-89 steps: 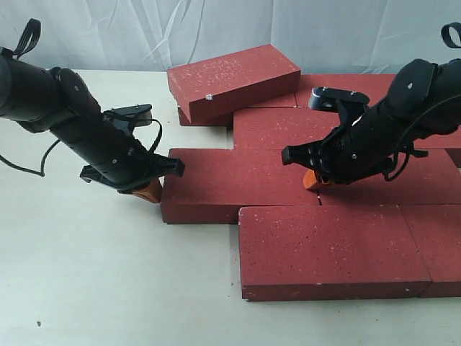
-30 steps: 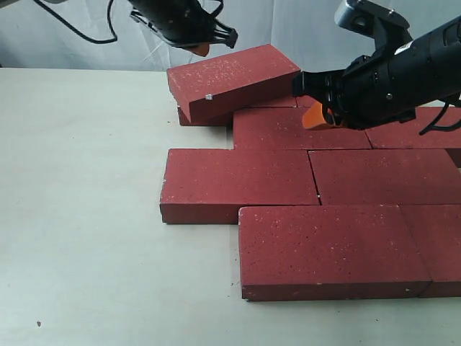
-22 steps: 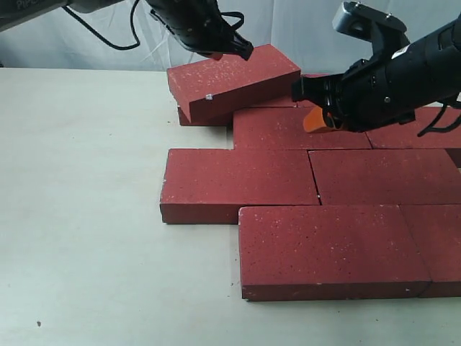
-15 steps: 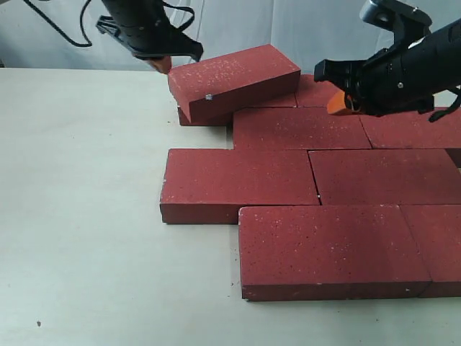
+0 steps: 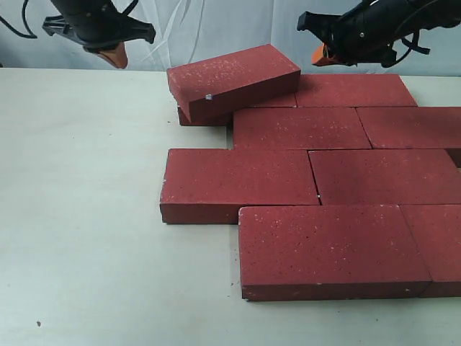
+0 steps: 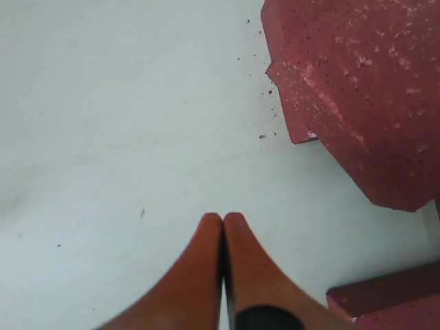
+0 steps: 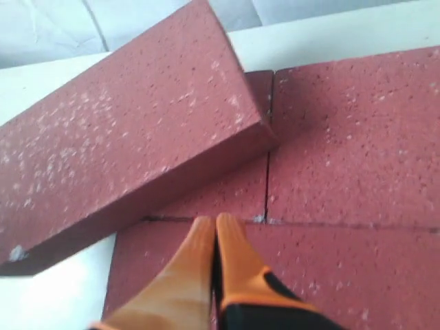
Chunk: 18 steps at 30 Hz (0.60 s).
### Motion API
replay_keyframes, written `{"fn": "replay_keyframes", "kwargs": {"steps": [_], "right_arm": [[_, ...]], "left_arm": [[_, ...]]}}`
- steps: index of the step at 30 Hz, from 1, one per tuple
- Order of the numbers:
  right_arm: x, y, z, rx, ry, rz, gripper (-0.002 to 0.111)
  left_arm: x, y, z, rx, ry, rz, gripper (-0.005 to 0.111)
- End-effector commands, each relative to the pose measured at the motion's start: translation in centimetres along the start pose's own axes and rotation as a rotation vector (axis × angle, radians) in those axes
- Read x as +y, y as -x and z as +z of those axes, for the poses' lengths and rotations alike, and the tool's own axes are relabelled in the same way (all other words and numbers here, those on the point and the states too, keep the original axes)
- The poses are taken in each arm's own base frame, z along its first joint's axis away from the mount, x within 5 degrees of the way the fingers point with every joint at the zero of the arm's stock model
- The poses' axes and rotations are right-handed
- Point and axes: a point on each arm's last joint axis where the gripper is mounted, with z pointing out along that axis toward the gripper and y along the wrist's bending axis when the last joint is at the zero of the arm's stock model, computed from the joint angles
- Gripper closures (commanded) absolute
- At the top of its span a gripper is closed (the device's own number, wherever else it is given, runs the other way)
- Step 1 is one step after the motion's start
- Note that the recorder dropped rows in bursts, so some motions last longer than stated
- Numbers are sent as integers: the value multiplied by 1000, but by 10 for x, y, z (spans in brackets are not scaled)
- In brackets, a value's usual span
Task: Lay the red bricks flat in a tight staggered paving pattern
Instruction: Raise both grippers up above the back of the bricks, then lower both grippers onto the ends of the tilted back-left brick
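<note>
Red bricks (image 5: 238,176): staggered flat, bar one.
Tilted brick (image 5: 232,81): propped atop back row, unseated.
Left gripper (image 5: 114,56), right gripper (image 5: 319,55): closed, empty.
Next: likely nudging tilted brick flat.

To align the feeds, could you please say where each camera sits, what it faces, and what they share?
Exterior: raised off the arms, looking down over the table and flat bricks; left gripper and right gripper at top.
Left wrist: faces down at the table; shut fingers show.
Right wrist: faces down at flat bricks; shut fingers show.
All share the tilted brick.
</note>
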Motion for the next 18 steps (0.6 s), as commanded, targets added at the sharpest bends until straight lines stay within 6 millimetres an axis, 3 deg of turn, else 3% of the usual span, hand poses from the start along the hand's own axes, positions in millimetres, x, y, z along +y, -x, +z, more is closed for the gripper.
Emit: {"fn": "replay_keyframes", "kwargs": {"steps": [1, 5, 9, 18], "right_arm": [[-16, 26, 24, -42, 5, 31, 109], [-25, 40, 48, -70, 14, 53, 109], [-30, 49, 71, -97, 28, 72, 109], [-44, 45, 110, -93, 33, 113, 109]], "left_arm": [[-1, -1, 4, -35, -55, -48, 107], [-4, -2, 15, -75, -70, -63, 107], [-1, -10, 42, -12, -68, -74, 107], [-5, -12, 81, -14, -164, -169, 107]]}}
